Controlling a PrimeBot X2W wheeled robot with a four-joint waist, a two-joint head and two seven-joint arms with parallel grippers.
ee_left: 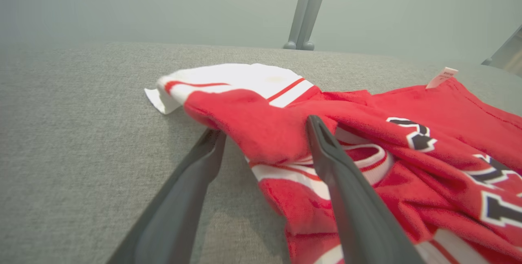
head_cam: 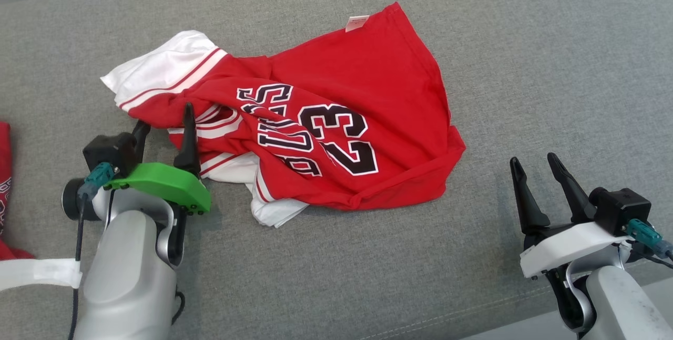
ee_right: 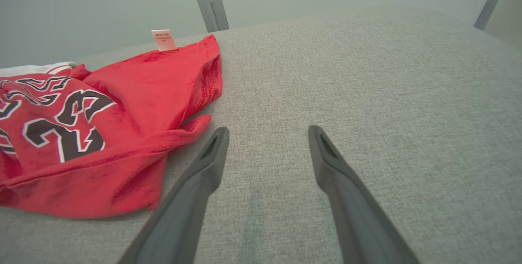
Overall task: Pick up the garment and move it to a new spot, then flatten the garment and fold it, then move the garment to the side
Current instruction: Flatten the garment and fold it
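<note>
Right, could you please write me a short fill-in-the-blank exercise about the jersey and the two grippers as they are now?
1. The number printed on the garment is ____.
2. Its sleeve is mostly ____ in colour.
3. The left gripper and the right gripper both stand ____, clamped on nothing.
Missing words: 23; white; open.

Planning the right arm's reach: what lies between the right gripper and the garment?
The stretch is bare grey upholstery, from right gripper to garment, as the head view shows.
</note>
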